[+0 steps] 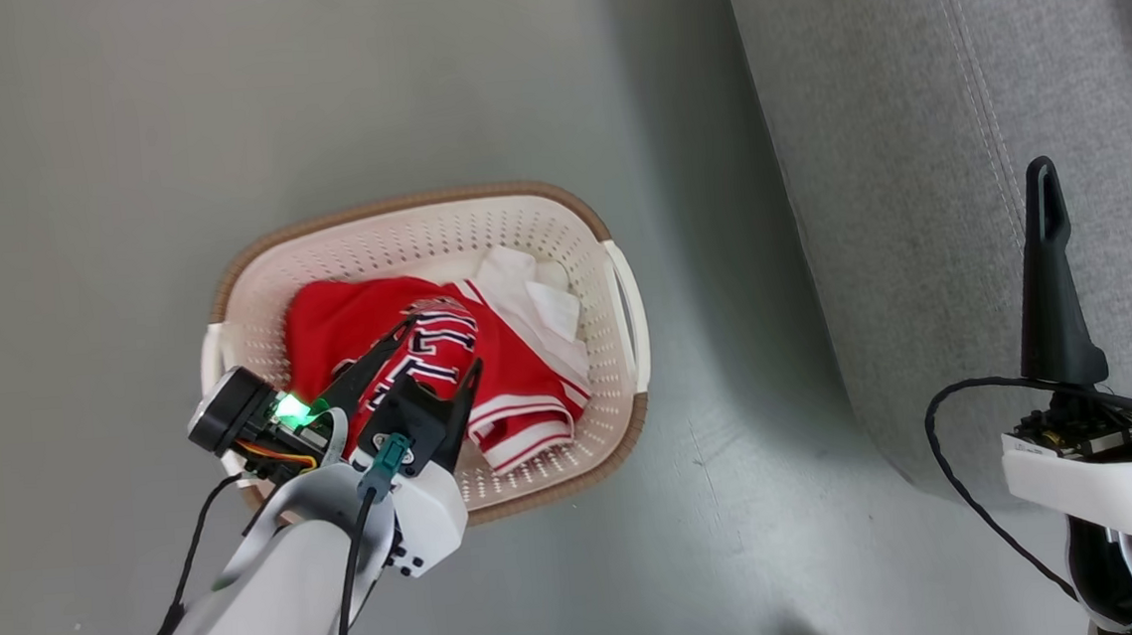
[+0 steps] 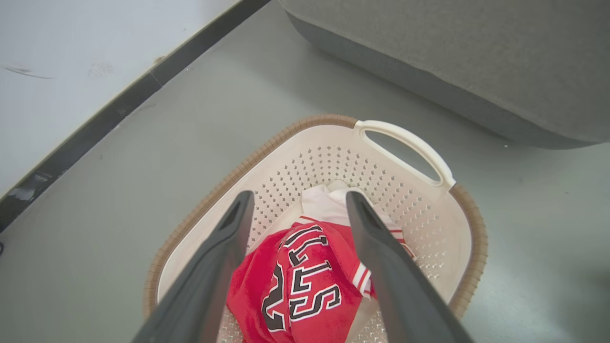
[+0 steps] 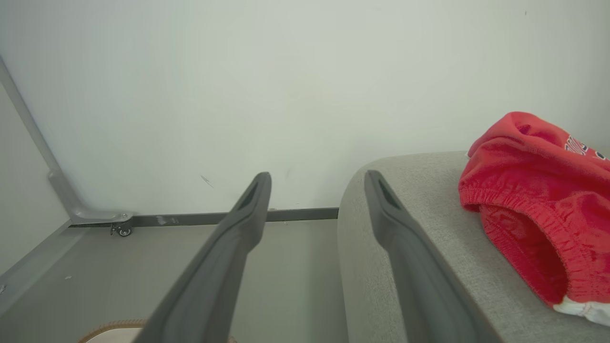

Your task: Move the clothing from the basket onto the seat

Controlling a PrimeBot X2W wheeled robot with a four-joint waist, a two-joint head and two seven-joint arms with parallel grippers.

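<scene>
Here, one jersey (image 2: 310, 286) in one basket (image 1: 418, 200), one pair of shorts (image 3: 524, 190) on one seat (image 1: 895, 185), left gripper (image 1: 445, 341) wide, right gripper (image 1: 1096, 153) wide

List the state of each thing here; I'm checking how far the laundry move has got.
jersey: crumpled in the basket, not gripped.
shorts: bunched on the seat.
basket: upright on the floor, holding the jersey.
seat: bears the shorts.
left gripper: open, poised over the jersey.
right gripper: open, empty, by the seat's edge.
</scene>
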